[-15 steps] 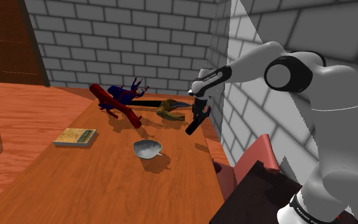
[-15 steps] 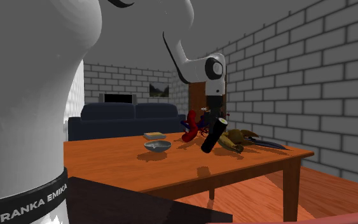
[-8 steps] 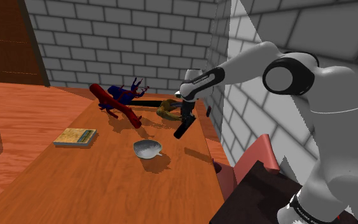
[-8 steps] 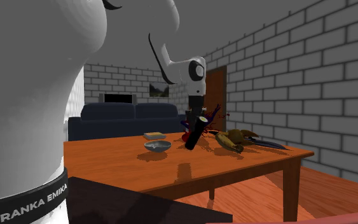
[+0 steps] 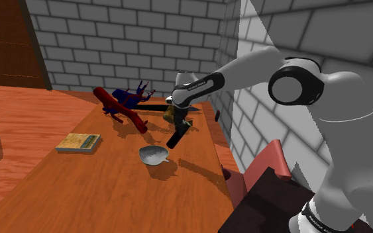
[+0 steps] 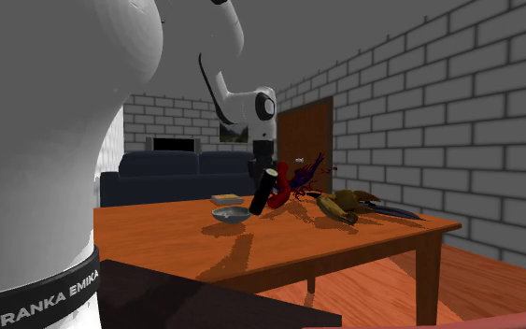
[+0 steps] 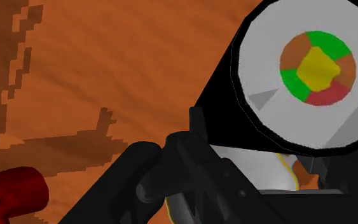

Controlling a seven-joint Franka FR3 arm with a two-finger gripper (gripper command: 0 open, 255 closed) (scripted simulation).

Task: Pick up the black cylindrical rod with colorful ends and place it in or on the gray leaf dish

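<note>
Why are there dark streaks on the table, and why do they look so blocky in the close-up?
Shoulder view: they're shadows of the arm and rod cast on the table; second exterior view: same streak; wrist view: shadow edges render as jagged steps.

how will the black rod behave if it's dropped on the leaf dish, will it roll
Probably rolls: the black rod is a smooth round cylinder, and the leaf dish looks shallow. It seems stiff, hanging tilted from the pincer without bending.
</note>
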